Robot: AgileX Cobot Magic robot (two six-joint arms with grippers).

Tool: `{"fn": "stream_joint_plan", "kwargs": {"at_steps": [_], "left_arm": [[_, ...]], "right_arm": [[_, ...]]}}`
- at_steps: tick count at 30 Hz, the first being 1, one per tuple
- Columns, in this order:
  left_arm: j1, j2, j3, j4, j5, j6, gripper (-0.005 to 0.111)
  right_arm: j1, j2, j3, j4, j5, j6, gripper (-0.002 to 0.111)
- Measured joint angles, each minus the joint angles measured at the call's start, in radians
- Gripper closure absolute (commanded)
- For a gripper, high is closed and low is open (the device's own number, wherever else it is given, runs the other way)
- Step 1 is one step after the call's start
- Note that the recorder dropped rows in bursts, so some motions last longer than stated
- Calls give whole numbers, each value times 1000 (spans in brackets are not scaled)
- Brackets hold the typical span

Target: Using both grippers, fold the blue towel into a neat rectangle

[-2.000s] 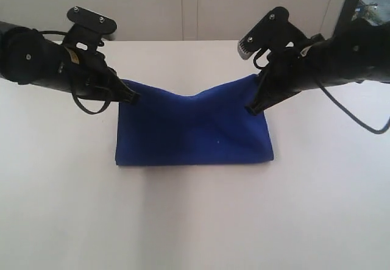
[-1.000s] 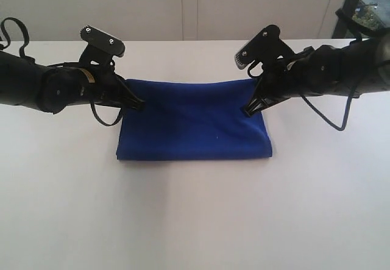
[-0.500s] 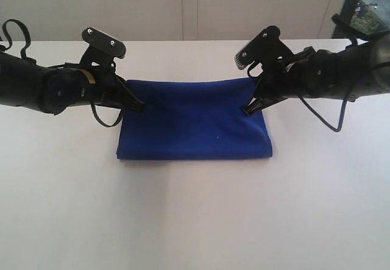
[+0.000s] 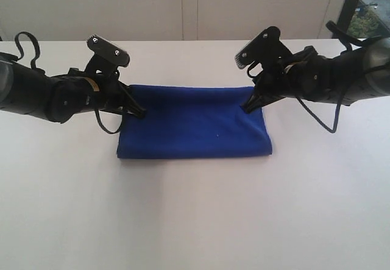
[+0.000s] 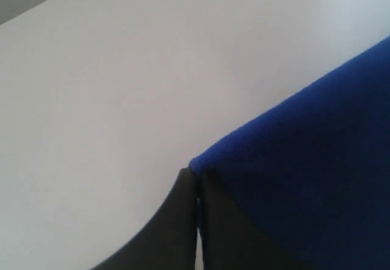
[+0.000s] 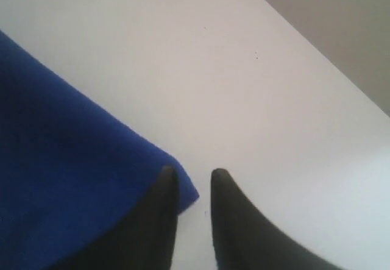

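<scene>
The blue towel point(image 4: 195, 124) lies folded in a flat rectangle on the white table point(image 4: 195, 221). My left gripper point(image 4: 139, 110) sits low at the towel's far left corner. In the left wrist view its jaws point(image 5: 197, 175) are pressed together with the towel's corner point(image 5: 304, 160) pinched between them. My right gripper point(image 4: 245, 106) is at the far right corner. In the right wrist view it point(image 6: 192, 175) stands open with a gap between the fingers. The towel's corner point(image 6: 61, 160) lies against one finger point(image 6: 164, 188), with bare table showing in the gap.
A pale wall point(image 4: 195, 8) runs behind the table's far edge. A dark frame point(image 4: 350, 2) stands at the back right. Black cables point(image 4: 332, 120) trail from the right arm over the table.
Both arms came down and forward, laying the raised, sagging far edge of the towel flat on the lower layer. The towel now lies as a flat rectangle.
</scene>
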Motion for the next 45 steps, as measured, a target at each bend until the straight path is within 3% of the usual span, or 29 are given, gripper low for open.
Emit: {"fn": "stream_joint_plan", "kwargs": {"at_steps": [5, 8, 15, 18, 23, 25, 26, 30, 37, 45], "left_arm": [[0, 2, 0, 0, -13, 42, 74], [0, 2, 0, 0, -14, 66, 58], [0, 2, 0, 0, -16, 76, 52], [0, -5, 0, 0, -8, 78, 56], [0, -102, 0, -2, 131, 53, 89], [0, -146, 0, -2, 215, 49, 105], [0, -167, -2, -2, 265, 42, 107], [0, -218, -61, -6, 507, -50, 107], [0, -181, -291, -74, 872, -148, 107], [0, -20, -369, -254, 988, -129, 107]], "right_arm": [[0, 0, 0, 2, 0, 0, 62], [0, 0, 0, 8, 3, 0, 61], [0, -53, 0, 58, 41, 0, 63], [0, -99, 0, 100, 105, 21, 71], [0, -174, -6, 140, 237, 103, 106], [0, -190, -20, 144, 303, 134, 108], [-4, -193, -32, 148, 344, 155, 108], [-30, -184, -121, 151, 540, 271, 108], [-61, -132, -297, 151, 819, 371, 108], [-63, -8, -328, 129, 903, 388, 108]]}}
